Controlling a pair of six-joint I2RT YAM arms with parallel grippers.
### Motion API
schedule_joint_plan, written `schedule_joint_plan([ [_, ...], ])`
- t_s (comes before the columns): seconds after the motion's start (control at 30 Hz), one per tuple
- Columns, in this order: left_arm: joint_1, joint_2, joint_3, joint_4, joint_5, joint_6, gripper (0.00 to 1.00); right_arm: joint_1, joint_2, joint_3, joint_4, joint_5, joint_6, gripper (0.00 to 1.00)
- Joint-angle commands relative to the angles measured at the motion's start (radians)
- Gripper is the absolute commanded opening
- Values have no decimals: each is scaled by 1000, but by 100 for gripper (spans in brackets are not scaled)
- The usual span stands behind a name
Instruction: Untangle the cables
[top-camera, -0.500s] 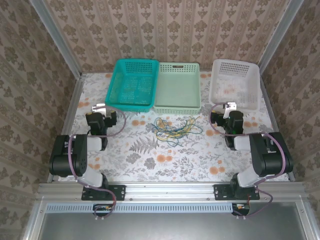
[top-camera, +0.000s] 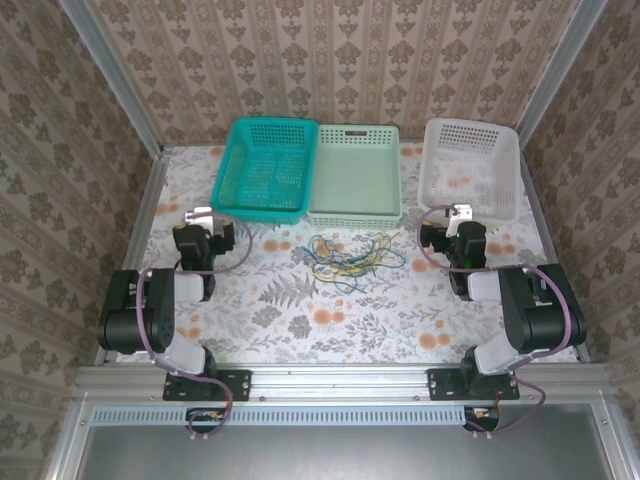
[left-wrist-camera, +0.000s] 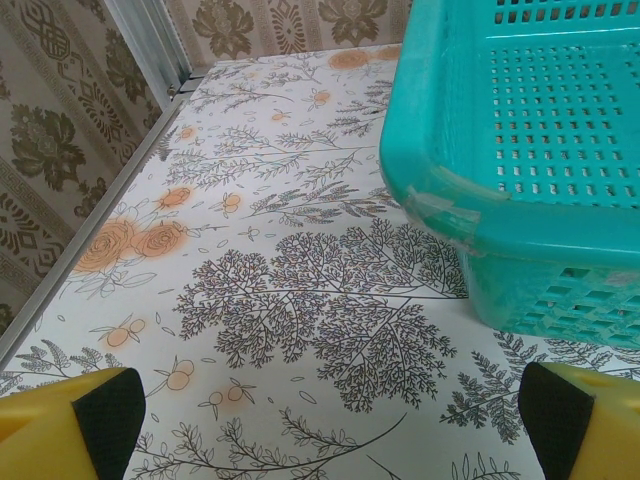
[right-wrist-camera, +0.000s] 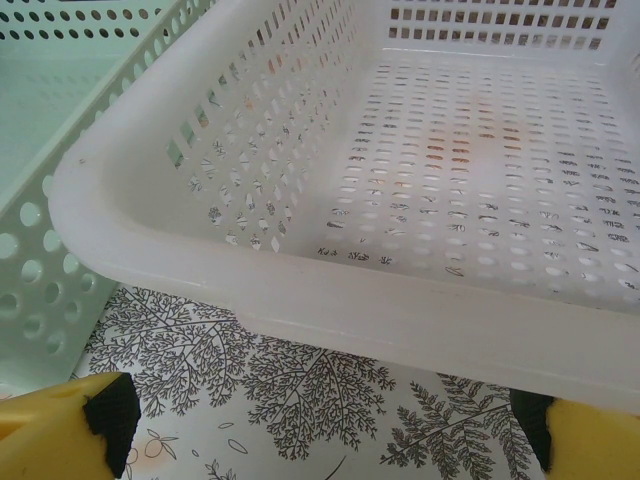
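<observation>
the cables (top-camera: 350, 258) lie in a heap stretched left to right between the wide-spread left gripper (top-camera: 198, 213) and the equally spread right gripper (top-camera: 461, 212), somewhat closer to the right one.

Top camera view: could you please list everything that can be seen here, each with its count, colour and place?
cables: one loose tangle of several, yellow, blue and dark, middle of the table, just in front of the pale green basket
teal basket: one, teal, far left
pale green basket: one, pale green, far middle, beside the teal one
white basket: one, white, far right, set apart from the others
table: one, white with a floral print, under everything
walls: three, beige patterned, left, back and right
left gripper: one, black, open, by the teal basket's near left corner
right gripper: one, black, open, at the white basket's near edge
</observation>
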Motion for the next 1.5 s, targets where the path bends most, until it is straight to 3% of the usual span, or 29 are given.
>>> schedule_joint_plan([
  [0.0, 0, 1, 0, 9, 19, -14, 100, 2, -4, 12, 19, 5, -4, 100],
  [0.1, 0, -1, -5, 16, 21, -14, 100, 3, -17, 16, 8, 11, -3, 99],
  [0.17, -7, -50, -3, -10, 11, -2, 100, 6, -104, 86, -210, 21, 5, 96],
  [0.23, -36, -169, 62, -269, -110, -45, 100, 3, -195, 246, -624, 75, 119, 95],
  [0.3, -41, -286, 185, -655, -214, -187, 100, 6, -231, 345, -855, 19, 142, 87],
  [0.33, -45, -333, 232, -812, -241, -253, 100, 11, -251, 359, -911, -37, 141, 84],
  [0.4, -80, -437, 248, -951, -256, -303, 100, 33, -296, 346, -964, -123, 150, 82],
  [0.5, -196, -589, 209, -1004, -305, -316, 100, 88, -337, 329, -1036, -197, 166, 80],
  [0.63, -364, -735, 209, -1116, -415, -357, 100, 223, -358, 318, -1133, -177, 200, 79],
  [0.8, -537, -734, 224, -1116, -390, -335, 100, 276, -337, 259, -1107, -110, 269, 79],
  [0.97, -679, -611, 268, -985, -308, -230, 100, 280, -191, 370, -1206, -112, 279, 75],
  [1.13, -694, -538, 280, -867, -117, -207, 100, 285, -77, 420, -1219, -88, 251, 71],
  [1.47, -694, -460, 306, -833, -52, -199, 100, 306, 46, 506, -1232, -42, 224, 65],
])
